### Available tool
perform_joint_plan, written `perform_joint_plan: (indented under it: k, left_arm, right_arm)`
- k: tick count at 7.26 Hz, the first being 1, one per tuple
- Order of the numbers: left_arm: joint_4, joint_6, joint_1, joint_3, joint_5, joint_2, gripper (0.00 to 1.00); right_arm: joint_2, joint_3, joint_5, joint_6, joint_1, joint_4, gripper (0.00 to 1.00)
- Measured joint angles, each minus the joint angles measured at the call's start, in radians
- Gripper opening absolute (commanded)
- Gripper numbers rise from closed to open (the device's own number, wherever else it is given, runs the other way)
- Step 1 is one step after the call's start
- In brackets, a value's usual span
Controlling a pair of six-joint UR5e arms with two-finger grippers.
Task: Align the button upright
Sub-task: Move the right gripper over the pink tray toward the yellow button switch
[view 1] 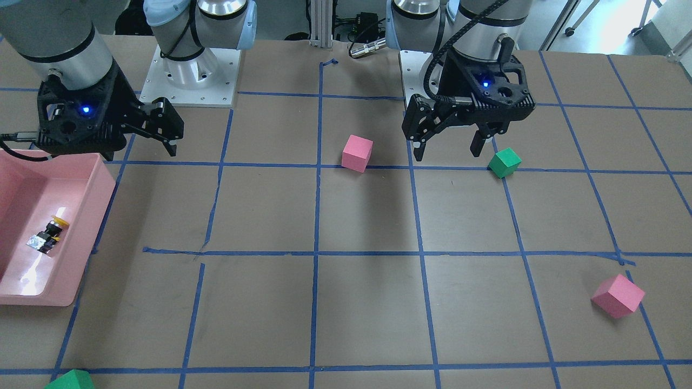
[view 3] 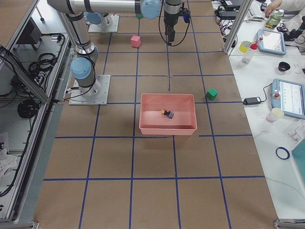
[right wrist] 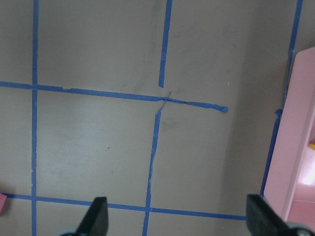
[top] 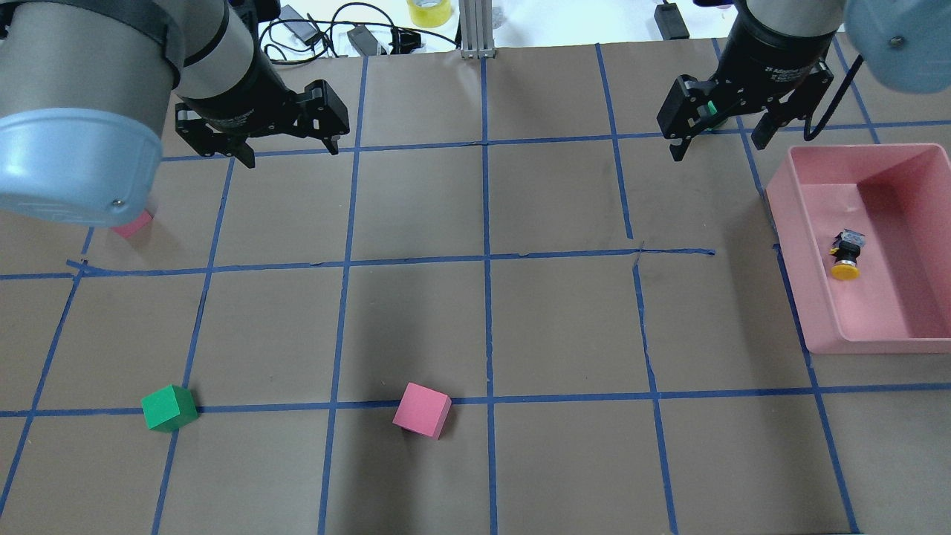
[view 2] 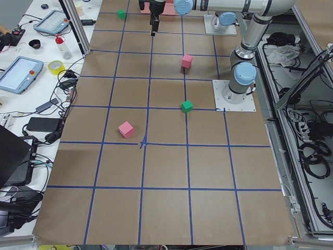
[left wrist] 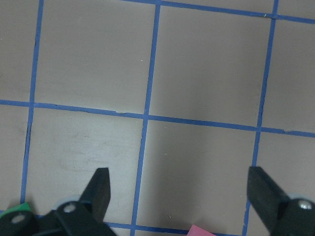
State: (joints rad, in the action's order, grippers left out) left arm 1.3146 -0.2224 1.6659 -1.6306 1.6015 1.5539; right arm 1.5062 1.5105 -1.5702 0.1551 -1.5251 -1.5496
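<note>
a table (top: 565, 327) covered in brown paper is ruled into squares by blue tape lines (top: 488, 334), torn in places near the middle. along one long edge runs a white bench (view 2: 21, 101) with a screen tablet (view 2: 20, 73), a yellow tape roll (view 2: 53, 66) and loose cables (view 2: 65, 83). an aluminium post (top: 475, 26) stands at that edge's middle. beyond the opposite long edge, a metal-framed bay holds coiled black cords (view 2: 312, 151). the light is even, the shadows soft.

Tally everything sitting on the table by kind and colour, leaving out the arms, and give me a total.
Pink cubes: 2
Green cubes: 2
Pink bin: 1
Button, lying in the bin: 1
Total: 6
</note>
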Motion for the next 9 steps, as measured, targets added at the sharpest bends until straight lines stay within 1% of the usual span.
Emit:
perform_joint_plan:
  k: [2, 3, 5, 7, 9]
  left_arm:
    - [0.000, 0.000, 0.000, 0.000, 0.000, 0.000, 1.00]
    - [0.000, 0.000, 0.000, 0.000, 0.000, 0.000, 1.00]
    - [0.000, 0.000, 0.000, -0.001, 0.000, 0.000, 1.00]
    - [0.000, 0.000, 0.000, 0.000, 0.000, 0.000, 1.00]
    - [0.000, 0.000, -0.001, 0.000, 0.000, 0.000, 1.00]
  right_arm:
    - [-0.004, 0.003, -0.025, 0.011, 0.030, -0.005, 1.00]
    - [-0.007, 0.006, -0.054, 0.016, 0.067, -0.007, 1.00]
    - [-0.015, 0.012, -0.070, 0.077, 0.159, -0.023, 1.00]
    - [-0.028, 0.038, -0.076, 0.152, 0.249, -0.076, 1.00]
    - [-0.036, 0.093, -0.072, 0.222, 0.336, -0.139, 1.00]
